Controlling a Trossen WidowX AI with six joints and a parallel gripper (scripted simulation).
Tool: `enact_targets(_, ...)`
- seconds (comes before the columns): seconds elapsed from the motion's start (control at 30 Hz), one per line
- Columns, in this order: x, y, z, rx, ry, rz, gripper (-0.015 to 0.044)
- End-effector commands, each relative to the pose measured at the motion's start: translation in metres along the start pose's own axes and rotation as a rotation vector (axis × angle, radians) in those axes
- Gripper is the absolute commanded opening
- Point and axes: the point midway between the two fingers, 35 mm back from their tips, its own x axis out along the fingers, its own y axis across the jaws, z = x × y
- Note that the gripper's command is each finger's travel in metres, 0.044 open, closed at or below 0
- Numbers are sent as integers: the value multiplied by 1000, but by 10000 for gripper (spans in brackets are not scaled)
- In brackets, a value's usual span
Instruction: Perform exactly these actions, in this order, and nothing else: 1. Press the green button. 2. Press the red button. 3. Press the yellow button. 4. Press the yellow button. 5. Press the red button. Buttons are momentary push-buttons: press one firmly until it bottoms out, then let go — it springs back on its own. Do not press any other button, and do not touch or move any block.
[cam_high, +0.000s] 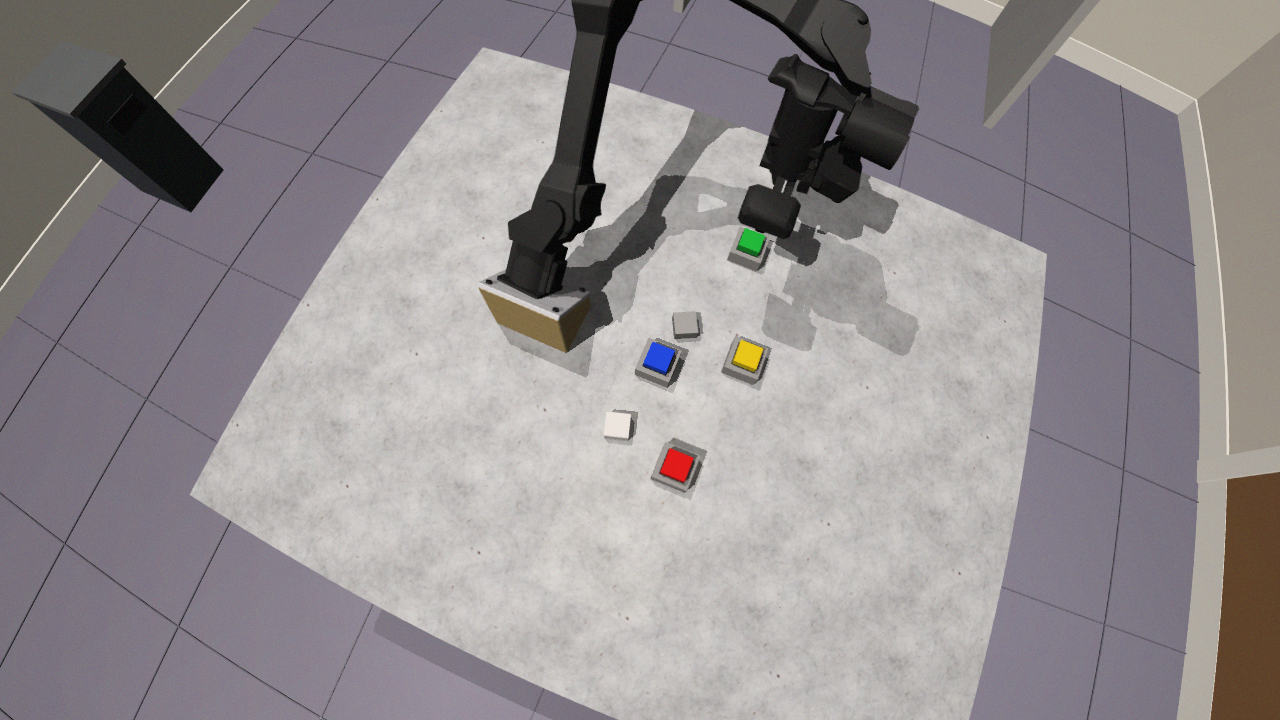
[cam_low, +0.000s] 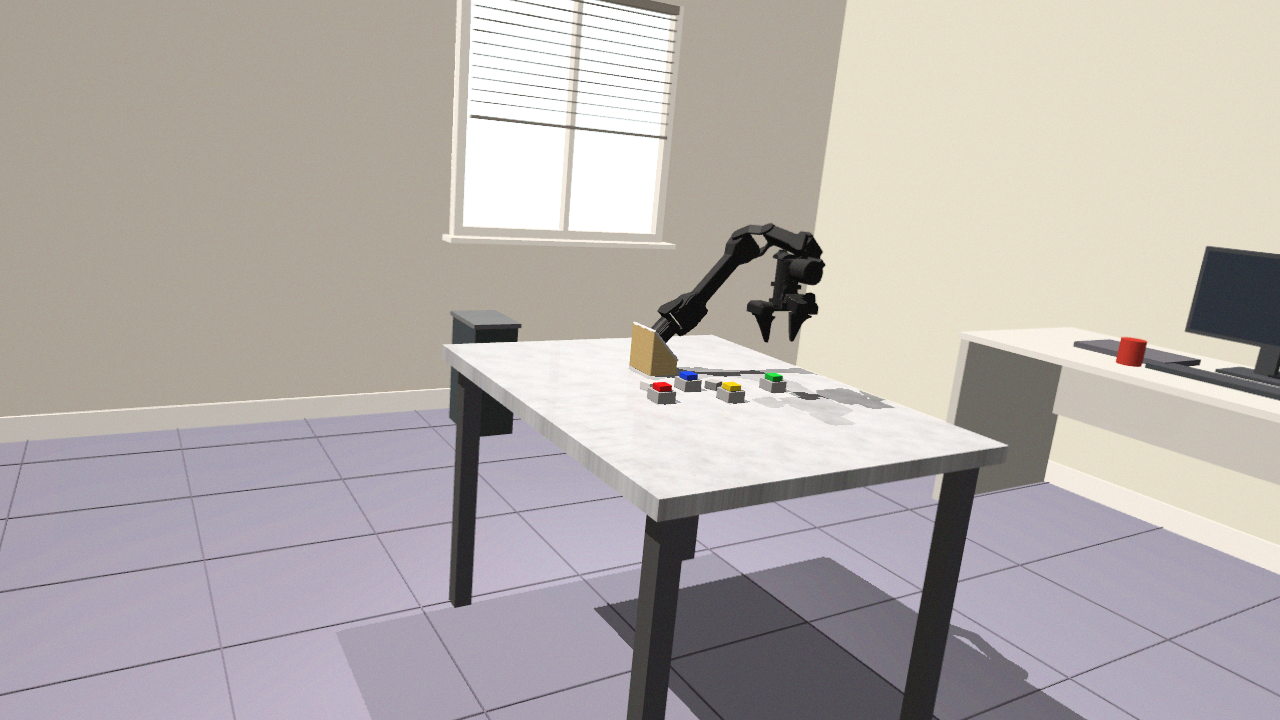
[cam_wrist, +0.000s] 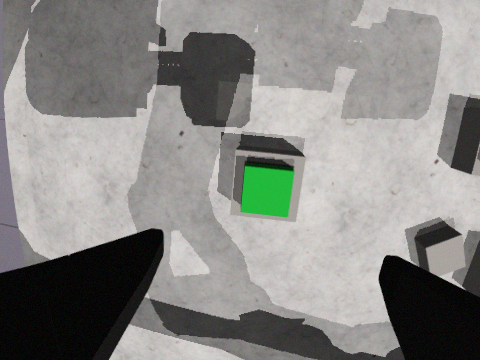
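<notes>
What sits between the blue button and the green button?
A small grey block lies between the blue button and green button, seen in the top view.
</notes>
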Motion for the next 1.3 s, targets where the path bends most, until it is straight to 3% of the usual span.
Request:
enact_targets(0.0,29,1,-1,2,15,6,295)
enact_targets(0.1,57,2,-3,2,14,11,216)
enact_targets(0.37,59,2,-3,2,14,11,20)
enact_targets(1.27,84,3,-3,2,14,12,20)
